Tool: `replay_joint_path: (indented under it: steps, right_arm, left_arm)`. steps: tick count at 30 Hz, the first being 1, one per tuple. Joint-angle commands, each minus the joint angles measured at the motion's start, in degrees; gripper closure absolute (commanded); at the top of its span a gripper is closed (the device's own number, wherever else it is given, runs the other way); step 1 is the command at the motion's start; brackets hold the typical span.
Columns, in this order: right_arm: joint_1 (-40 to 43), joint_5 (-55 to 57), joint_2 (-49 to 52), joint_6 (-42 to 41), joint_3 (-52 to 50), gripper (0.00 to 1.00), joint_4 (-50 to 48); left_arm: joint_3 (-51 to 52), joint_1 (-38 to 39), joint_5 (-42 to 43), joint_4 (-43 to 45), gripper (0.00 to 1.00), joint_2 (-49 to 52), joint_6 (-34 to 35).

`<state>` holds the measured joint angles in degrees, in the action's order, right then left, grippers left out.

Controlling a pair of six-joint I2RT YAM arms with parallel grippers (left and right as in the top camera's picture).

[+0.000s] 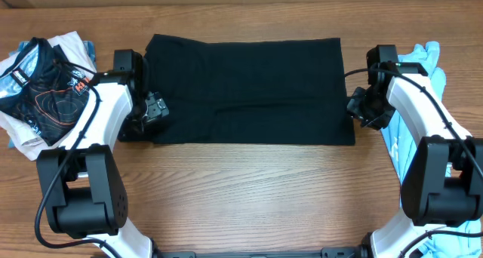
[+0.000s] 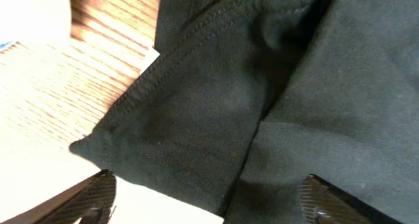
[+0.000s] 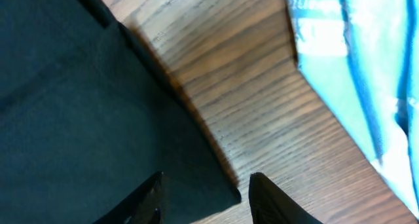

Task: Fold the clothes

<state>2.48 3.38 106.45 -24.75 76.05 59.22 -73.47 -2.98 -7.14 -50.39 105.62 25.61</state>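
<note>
Hovering over the left end of the black T-shirt, the left gripper has its fingers spread wide with nothing between them. A stitched hem flap runs to a point just below and to one side, lying over a second layer of the same cloth.

Right gripper: jaws likewise apart and empty. The shirt's near right corner lies on the table between the two fingertips, not yet pinched.

Black T-shirt: spread flat as a long rectangle across the middle of the table. It has a few shallow creases and no sleeves showing at the ends, so it is judged part-folded.

Light blue tee: lies beside the right arm, apart from the black shirt, with bare wood between them.

Heap of patterned garments: at the far left, beyond the left arm, taking no part.

Step in hand, as judged: seizing both ends of the near edge for the next fold.

Handling notes:
- The left gripper should catch every layer at the hem flap, or the lower layer will stay behind.
- The right gripper should come down squarely on its corner and close only on black cloth.
- Both ends should rise level and travel together, keeping the edge taut and the fold straight.
- The right arm should stay off the blue tee.
</note>
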Motion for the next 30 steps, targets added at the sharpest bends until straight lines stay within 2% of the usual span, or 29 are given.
replay_joint_path:
  steps: [1,6,12,15,18,20,22,24,30]
  right_arm:
    - [-0.24,-3.63,0.24,2.49,-3.45,0.56,-2.91]
    - [-0.22,-5.2,0.24,2.47,-8.81,0.56,-8.72]
    - [-0.22,-5.25,0.26,2.45,-12.13,0.57,-9.77]
    - [-0.22,-5.25,0.24,2.45,-13.05,0.65,-9.4]
    - [-0.22,-5.25,0.24,2.45,-14.05,0.85,-9.66]
    - [-0.22,-5.22,0.24,2.45,-14.84,0.92,-9.92]
    - [-0.22,-5.22,0.24,2.45,-15.41,0.96,-10.08]
    - [-0.22,-4.98,0.24,2.43,-16.02,0.96,-9.75]
    - [-0.2,-2.99,0.24,1.22,-16.11,0.96,-3.5]
  left_arm:
    - [3.43,0.02,0.83,2.14,0.12,-1.38,1.01]
    - [7.65,0.02,1.16,8.15,0.29,-1.38,0.55]
    - [11.54,0.02,0.92,12.55,0.29,-1.38,-0.33]
    - [12.83,0.0,0.55,12.46,0.25,-1.38,-0.33]
    - [13.66,0.0,0.52,11.89,0.25,-1.38,-0.33]
    - [14.34,0.0,0.46,11.21,0.26,-1.38,-0.33]
    - [15.13,0.02,0.13,11.13,0.29,-1.38,-0.33]
    - [16.04,0.0,-0.15,10.93,0.39,-1.38,-0.31]
    - [19.04,-0.13,-2.78,6.19,0.43,-1.38,0.66]
